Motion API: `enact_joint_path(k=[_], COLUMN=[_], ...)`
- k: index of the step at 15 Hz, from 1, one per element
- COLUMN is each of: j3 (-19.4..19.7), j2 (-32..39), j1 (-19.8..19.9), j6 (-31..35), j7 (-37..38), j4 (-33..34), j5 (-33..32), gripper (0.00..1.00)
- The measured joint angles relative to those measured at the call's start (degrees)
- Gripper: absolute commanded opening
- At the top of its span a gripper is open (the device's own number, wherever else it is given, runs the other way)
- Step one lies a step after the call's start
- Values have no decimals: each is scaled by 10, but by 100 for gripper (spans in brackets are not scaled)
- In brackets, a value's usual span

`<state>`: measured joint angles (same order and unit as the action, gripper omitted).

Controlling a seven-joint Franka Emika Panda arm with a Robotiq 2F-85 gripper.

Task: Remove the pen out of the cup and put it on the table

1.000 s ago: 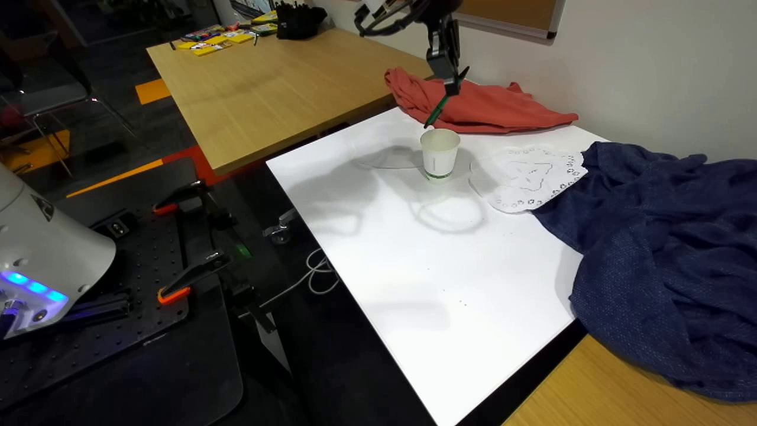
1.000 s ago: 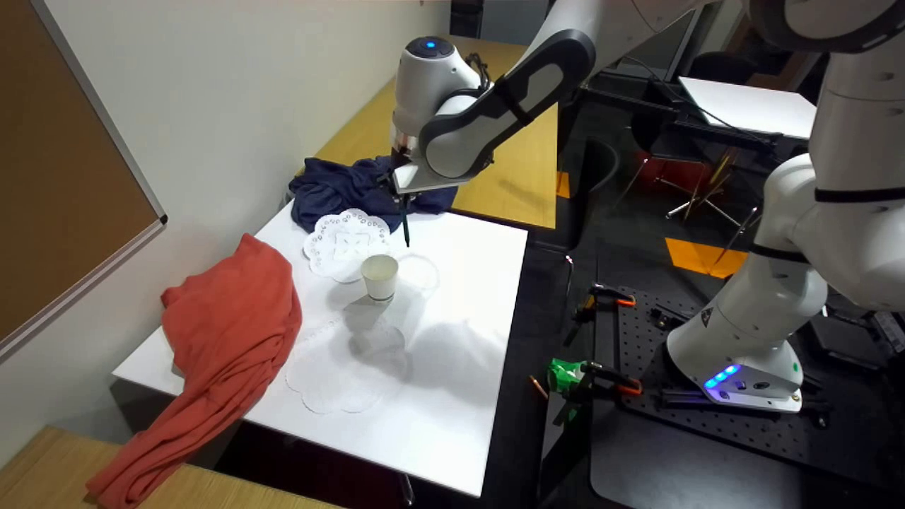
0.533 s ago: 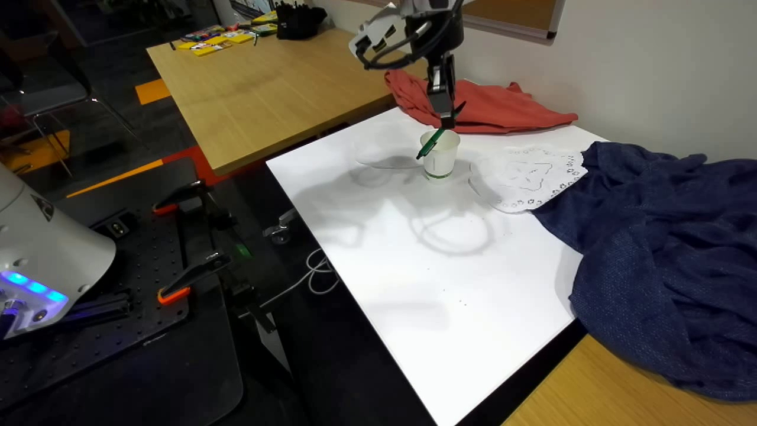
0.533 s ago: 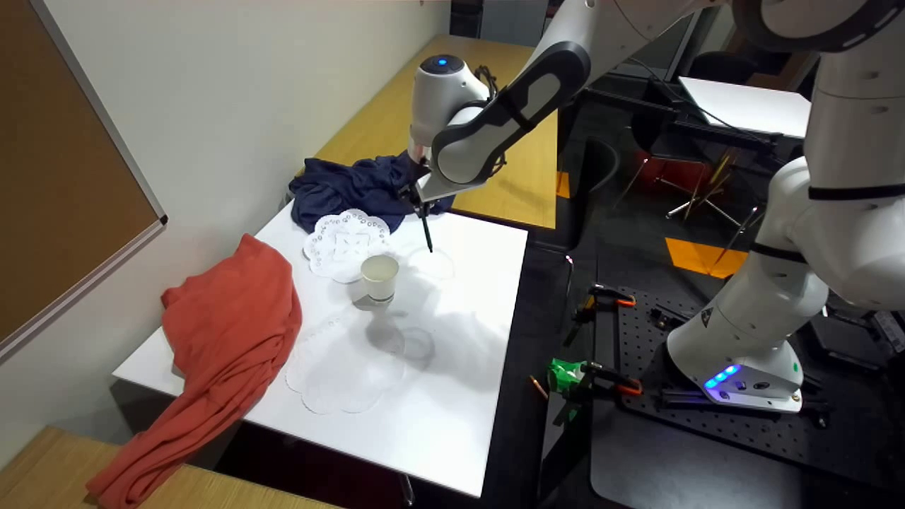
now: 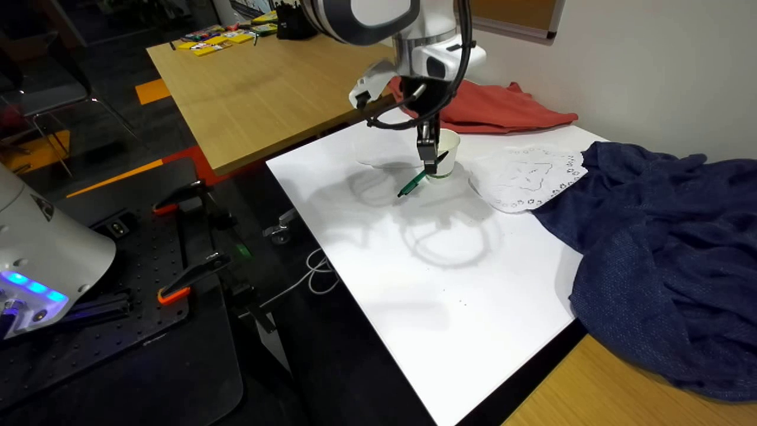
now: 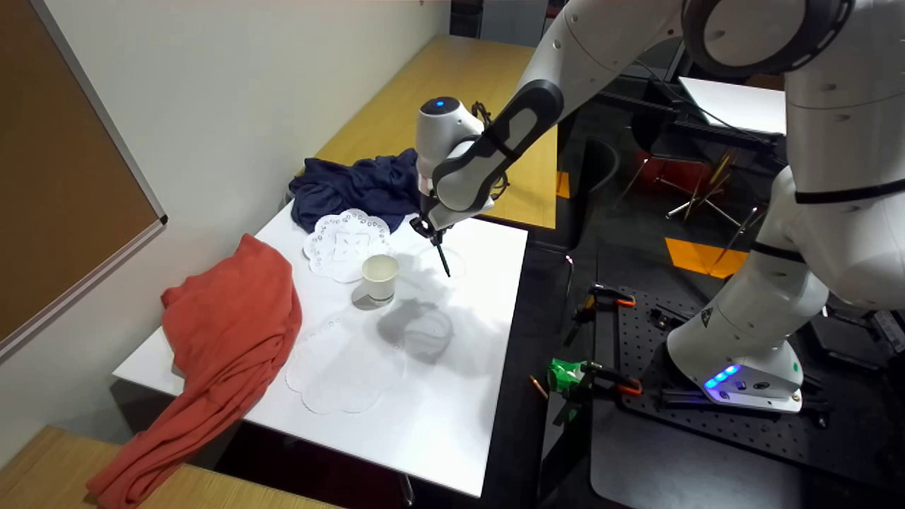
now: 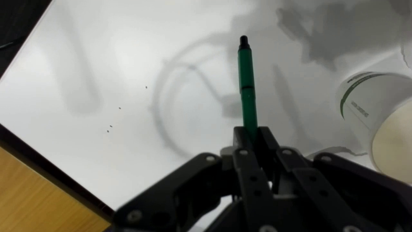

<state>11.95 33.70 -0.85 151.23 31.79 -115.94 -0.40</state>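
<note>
Paper cup [image 6: 380,280], pen [image 7: 247,85] seemingly plastic.

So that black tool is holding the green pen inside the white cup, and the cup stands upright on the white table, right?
Not quite: the green pen is outside the white cup, off to one side, as the wrist view shows. The tool does hold the pen, and the cup does stand upright on the white table.

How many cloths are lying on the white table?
2: the red cloth and the navy cloth, at opposite ends of the table, each spilling past its edge.
</note>
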Motion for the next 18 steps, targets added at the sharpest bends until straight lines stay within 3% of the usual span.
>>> enact_joint_path(k=[4, 5, 6, 8, 15, 18], j3=[-7, -8, -9, -9, -9, -7], j2=[36, 44, 50, 61, 63, 44], j1=[8, 9, 10, 12, 14, 14], j6=[-1, -1, -1, -1, 2, 19], j7=[-29, -34, -35, -35, -35, -35], j4=[11, 15, 18, 26, 41, 39], j5=[19, 22, 25, 32, 49, 53], gripper=[3, 8, 37, 44, 97, 100])
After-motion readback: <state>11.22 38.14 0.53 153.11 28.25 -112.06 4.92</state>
